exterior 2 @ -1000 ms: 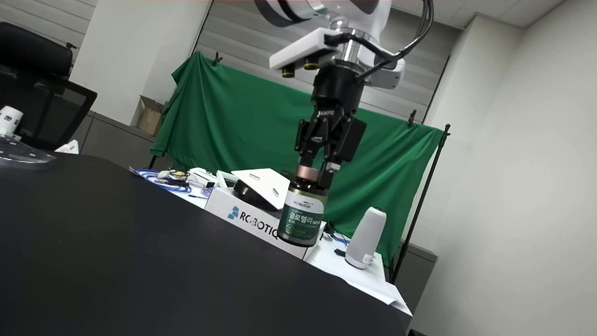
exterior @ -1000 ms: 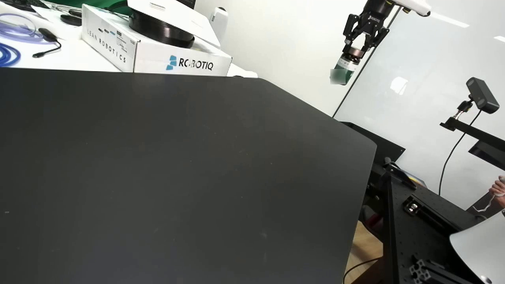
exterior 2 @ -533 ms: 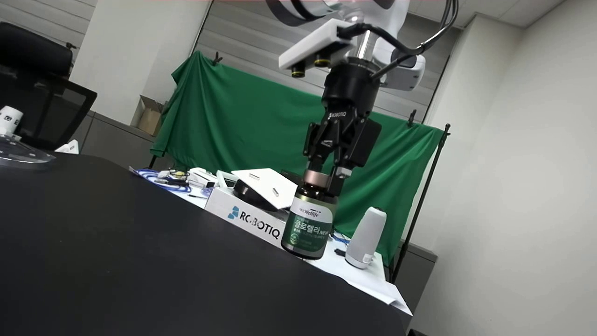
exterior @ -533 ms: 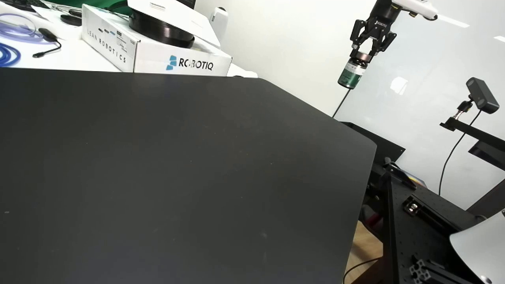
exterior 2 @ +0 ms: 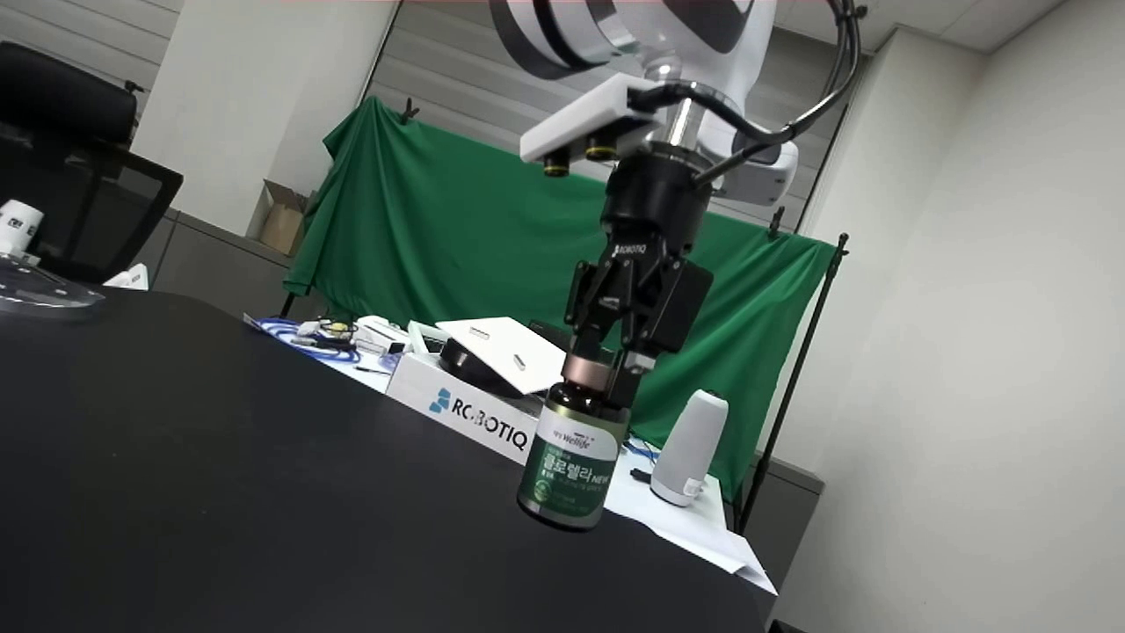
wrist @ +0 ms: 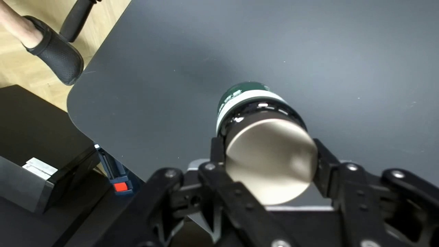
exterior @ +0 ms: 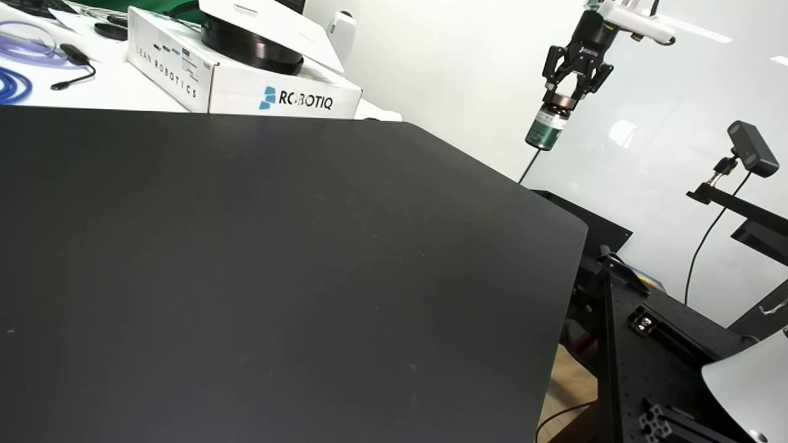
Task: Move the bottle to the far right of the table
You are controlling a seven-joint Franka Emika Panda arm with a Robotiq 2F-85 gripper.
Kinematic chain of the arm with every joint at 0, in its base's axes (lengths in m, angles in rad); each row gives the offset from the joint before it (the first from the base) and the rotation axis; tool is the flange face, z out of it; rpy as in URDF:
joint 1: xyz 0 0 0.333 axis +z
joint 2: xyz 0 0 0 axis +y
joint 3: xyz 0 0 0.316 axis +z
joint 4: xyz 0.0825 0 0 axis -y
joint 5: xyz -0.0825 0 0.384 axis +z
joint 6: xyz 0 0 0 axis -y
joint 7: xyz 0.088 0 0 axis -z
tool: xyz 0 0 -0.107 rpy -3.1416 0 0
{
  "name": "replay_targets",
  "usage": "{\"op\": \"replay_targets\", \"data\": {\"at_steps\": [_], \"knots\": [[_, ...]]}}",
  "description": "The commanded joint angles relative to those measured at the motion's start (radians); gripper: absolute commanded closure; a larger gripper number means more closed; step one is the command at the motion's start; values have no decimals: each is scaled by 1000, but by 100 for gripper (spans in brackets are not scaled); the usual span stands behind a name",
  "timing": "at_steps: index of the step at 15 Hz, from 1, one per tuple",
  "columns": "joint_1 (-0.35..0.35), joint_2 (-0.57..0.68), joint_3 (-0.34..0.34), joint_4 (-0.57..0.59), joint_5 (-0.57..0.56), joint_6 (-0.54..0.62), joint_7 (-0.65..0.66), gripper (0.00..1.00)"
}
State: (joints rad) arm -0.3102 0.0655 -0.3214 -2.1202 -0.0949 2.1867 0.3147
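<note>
Pinching the bottle (exterior 2: 573, 462) by its cap (exterior 2: 586, 372) with the tool (wrist: 270, 156), spread only that wide. Holding it up off the table (exterior: 295, 277); in the wrist view, inward from a rounded corner. Capped, too dark to see into. Hiding, in an exterior view, part of a white box (exterior 2: 466, 409) topped by a tilted white panel (exterior 2: 505, 352), beyond the table's far edge.

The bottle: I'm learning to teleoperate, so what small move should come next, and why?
Probably ease the gripper down a little, without letting go. It grips the cap, and in an exterior view the bottle hangs clear of the table, while the wrist view shows the table beneath it. Whether this is far enough right, I cannot tell.
</note>
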Motion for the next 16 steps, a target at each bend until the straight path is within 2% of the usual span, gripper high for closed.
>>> {"op": "replay_targets", "data": {"at_steps": [1, 4, 7, 11, 16], "knots": [[-18, 67, -18, -17, 26, 76, -6, 64], [-34, 122, -31, -51, 53, 183, -19, 64], [-52, 181, -37, -71, 126, 252, -33, 64], [-67, 238, -35, -88, 212, 303, -57, 64], [-62, 281, -40, -101, 237, 351, -55, 64]]}}
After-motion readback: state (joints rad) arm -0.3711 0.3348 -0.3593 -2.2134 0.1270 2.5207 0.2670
